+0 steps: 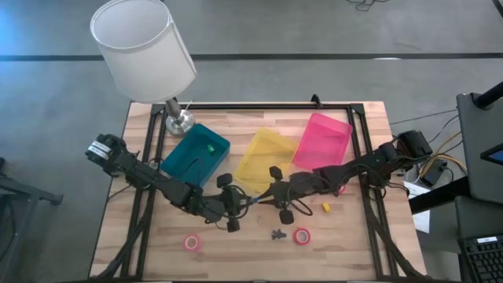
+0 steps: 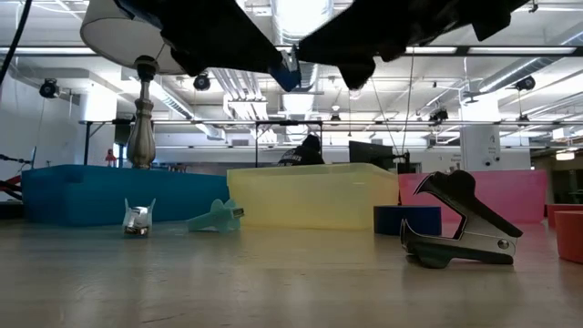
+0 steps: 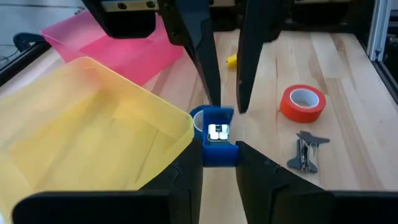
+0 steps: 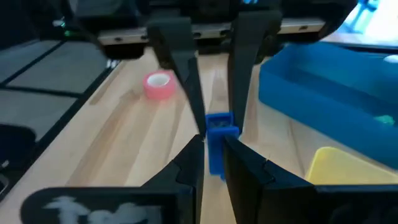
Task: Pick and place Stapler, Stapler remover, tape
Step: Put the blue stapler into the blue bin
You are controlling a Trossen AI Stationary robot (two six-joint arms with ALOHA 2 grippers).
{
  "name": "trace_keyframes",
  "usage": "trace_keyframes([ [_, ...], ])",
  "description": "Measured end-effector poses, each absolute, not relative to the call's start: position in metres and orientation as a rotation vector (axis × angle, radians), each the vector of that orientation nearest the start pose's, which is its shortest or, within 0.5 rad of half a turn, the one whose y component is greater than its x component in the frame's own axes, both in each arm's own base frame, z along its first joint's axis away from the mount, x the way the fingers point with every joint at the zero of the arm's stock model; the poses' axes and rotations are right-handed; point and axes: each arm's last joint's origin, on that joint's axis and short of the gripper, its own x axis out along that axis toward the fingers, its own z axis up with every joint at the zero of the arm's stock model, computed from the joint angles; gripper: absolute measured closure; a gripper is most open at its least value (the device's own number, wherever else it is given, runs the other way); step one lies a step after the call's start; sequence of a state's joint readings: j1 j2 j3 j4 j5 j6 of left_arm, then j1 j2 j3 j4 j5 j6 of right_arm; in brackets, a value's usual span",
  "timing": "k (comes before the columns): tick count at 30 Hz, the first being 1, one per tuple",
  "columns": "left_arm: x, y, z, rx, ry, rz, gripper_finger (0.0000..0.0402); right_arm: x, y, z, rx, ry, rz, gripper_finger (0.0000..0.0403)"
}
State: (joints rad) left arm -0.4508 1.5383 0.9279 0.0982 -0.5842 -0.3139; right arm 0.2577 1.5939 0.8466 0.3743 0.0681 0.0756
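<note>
Both the left gripper (image 3: 219,158) and right gripper (image 4: 213,155) pinched the small blue plastic stapler (image 3: 217,134) between them, the yellow plastic bin (image 3: 93,124) just beside.

This is a robotics lab or workshop set in a large open industrial hall. The low view shows a high ceiling (image 2: 273,87) with exposed pipes, ducts and strip lights, and monitors (image 2: 369,153) on desks far behind the table. From above, a wooden table (image 1: 236,248) in a black metal frame stands on a grey concrete floor (image 1: 314,31). Loose cables (image 1: 440,149) trail beside it, near a keyboard (image 1: 481,259). A table lamp (image 1: 145,51) with a white shade stands on one corner.
</note>
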Motion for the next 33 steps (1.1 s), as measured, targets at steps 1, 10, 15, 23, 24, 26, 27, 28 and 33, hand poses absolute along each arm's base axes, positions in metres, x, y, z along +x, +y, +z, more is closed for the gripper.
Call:
trace_keyframes([
  [1,0.3016,-0.1275,0.2317,-0.055,0.412,0.198,0.0321,0.3268,0.0837,0.2093,0.012,0.369,0.162,0.0354],
  [10,0.3022,-0.1271,0.2307,-0.041,0.412,0.191,0.0321,0.3317,0.0848,0.1995,0.002,0.376,0.154,0.0360],
  [15,0.3033,-0.1265,0.2325,-0.044,0.394,0.193,0.0321,0.3327,0.0852,0.2022,0.011,0.342,0.157,0.0360],
  [23,0.3049,-0.1258,0.2351,-0.038,0.369,0.189,0.0321,0.3329,0.0853,0.2028,0.019,0.336,0.157,0.0360],
  [24,0.3050,-0.1259,0.2353,-0.038,0.367,0.189,0.0321,0.3328,0.0853,0.2027,0.019,0.336,0.158,0.0360],
  [26,0.3053,-0.1259,0.2359,-0.034,0.362,0.187,0.0321,0.3328,0.0853,0.2028,0.021,0.335,0.158,0.0360],
  [27,0.3055,-0.1260,0.2363,-0.030,0.358,0.185,0.0321,0.3328,0.0853,0.2029,0.021,0.335,0.158,0.0360],
  [28,0.3056,-0.1260,0.2365,-0.024,0.357,0.184,0.0321,0.3328,0.0853,0.2029,0.021,0.335,0.158,0.0360],
  [33,0.3063,-0.1262,0.2383,-0.002,0.344,0.178,0.0321,0.3327,0.0854,0.2033,0.022,0.333,0.159,0.0360],
])
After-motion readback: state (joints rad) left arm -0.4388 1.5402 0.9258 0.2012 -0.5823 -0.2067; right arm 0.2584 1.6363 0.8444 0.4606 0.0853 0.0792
